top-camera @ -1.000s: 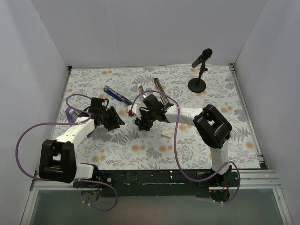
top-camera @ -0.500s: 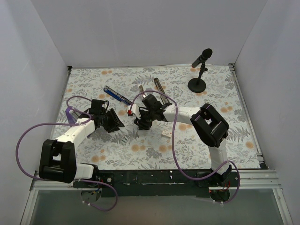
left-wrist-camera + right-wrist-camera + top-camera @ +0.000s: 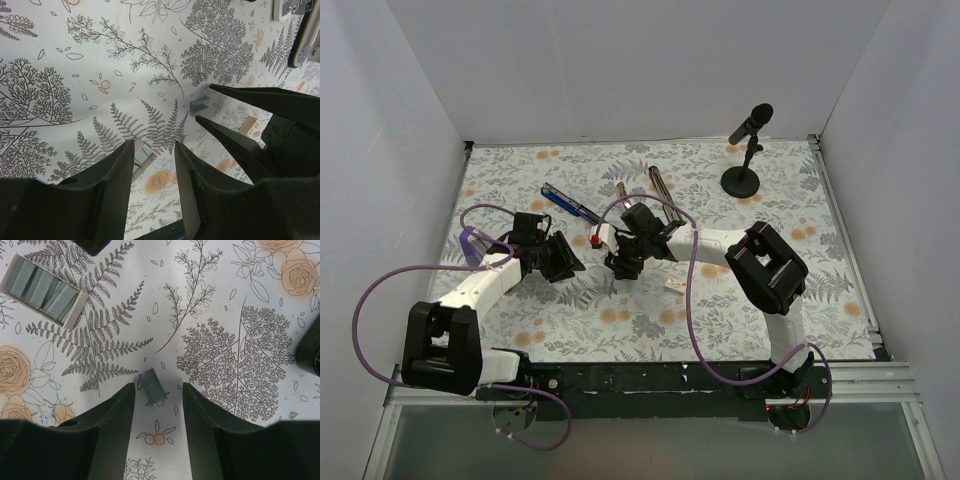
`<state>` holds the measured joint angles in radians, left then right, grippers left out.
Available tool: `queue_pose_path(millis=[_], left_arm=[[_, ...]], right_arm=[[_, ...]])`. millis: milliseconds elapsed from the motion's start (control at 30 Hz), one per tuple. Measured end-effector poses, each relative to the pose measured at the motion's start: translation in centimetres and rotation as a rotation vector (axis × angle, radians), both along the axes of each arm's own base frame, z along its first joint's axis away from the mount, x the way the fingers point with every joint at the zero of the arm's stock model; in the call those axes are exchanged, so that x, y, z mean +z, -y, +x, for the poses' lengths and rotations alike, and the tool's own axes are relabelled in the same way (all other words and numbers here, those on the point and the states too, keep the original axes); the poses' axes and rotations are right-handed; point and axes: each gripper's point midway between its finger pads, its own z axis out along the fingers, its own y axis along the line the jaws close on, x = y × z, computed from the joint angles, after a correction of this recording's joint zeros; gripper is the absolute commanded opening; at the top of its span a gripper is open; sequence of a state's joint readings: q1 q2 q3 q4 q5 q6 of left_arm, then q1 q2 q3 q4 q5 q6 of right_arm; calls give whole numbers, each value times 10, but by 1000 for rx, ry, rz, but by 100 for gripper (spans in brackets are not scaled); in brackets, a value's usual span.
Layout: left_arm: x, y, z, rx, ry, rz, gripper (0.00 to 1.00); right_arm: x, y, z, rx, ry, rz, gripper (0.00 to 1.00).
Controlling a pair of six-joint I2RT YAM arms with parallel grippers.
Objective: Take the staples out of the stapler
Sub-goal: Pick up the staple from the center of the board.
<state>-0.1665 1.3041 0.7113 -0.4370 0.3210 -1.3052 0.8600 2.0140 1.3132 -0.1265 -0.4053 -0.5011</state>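
A short grey block of staples (image 3: 152,386) lies flat on the flowered table, between the tips of my open right gripper (image 3: 159,390) and touching neither finger. It also shows in the left wrist view (image 3: 200,104), between the right gripper's black fingers (image 3: 260,97). My right gripper (image 3: 620,266) points down at mid-table and hides the block from above. My left gripper (image 3: 565,262) is open and empty just left of it, low over the table (image 3: 152,150). The blue-and-black stapler (image 3: 570,204) lies farther back, with silvery channel pieces (image 3: 660,183) beside it.
An open white box of staple strips (image 3: 44,290) lies left of the block, partly behind my left finger (image 3: 141,156). A small tan piece (image 3: 674,286) lies to the right. A microphone on a round stand (image 3: 742,178) is at the back right. White walls enclose the table.
The right arm has shifted slightly to the left, and the left gripper has edged a little left too. Both grippers stay open, and nothing was grasped.
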Motion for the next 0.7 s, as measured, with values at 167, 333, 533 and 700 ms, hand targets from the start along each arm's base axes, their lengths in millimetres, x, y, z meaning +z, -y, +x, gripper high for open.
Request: queue_pose_path(millis=[167,333,533,700], left_arm=[[2,-1,0,3,9,3,38],[2,-3,1,6,16,15,37],[2,-4,1,6,22,21,37],[1,-4,1,2,25,25,37]], right_arm=[[-1,1,3,-54,-7,-16,52],[11,-4,15,-135,-6,-8,52],[13,-5,19,-196,-27,-3,51],[6,-1,18,-220,-33,-11,51]])
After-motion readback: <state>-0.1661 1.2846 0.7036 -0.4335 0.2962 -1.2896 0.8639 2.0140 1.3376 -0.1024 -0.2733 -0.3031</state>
